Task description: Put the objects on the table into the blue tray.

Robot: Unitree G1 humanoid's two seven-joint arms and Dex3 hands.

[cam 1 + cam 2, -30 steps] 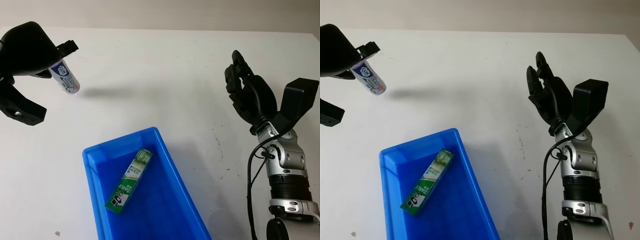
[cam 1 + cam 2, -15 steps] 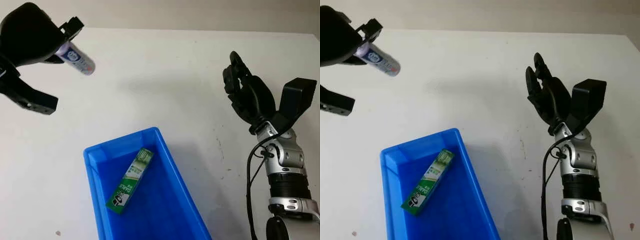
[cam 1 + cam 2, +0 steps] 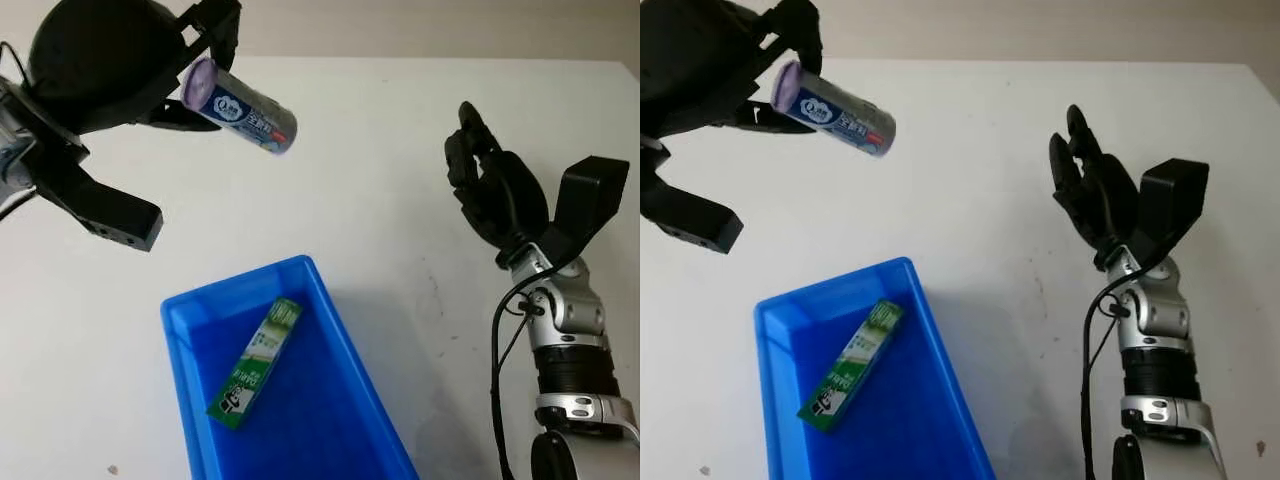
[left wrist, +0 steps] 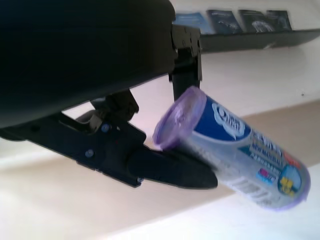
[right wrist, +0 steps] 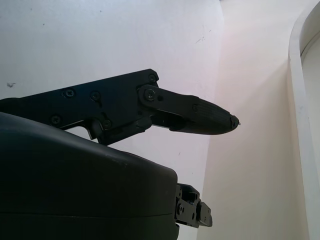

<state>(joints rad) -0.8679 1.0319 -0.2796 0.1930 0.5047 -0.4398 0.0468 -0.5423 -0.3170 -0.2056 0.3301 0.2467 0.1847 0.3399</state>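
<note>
So, my left hand (image 3: pixel 110 70) is up in the air at the far left, above the white table (image 3: pixel 360 150). Its fingers (image 4: pixel 170 172) are pinched on a small can (image 3: pixel 238 107) w/ a purple cap & a blue-and-white label. The can is tipped on its side, cap end by my hand, other end sticking out toward the middle of the table. It's not touching the table.

The blue tray (image 3: pixel 185 310) sits on the table near me, a bit left of the middle. The can is up past the tray's far edge, not over it. A green box (image 3: pixel 256 363) w/ white writing is in the tray already, lying flat on the bottom at a slant, closer to the left wall.

My right hand (image 3: pixel 495 190) is held up over the right side of the table, well apart from the tray. It's open & holds nothing. In the right wrist view a black finger (image 5: pixel 200 115) sticks out over the bare white table.
</note>
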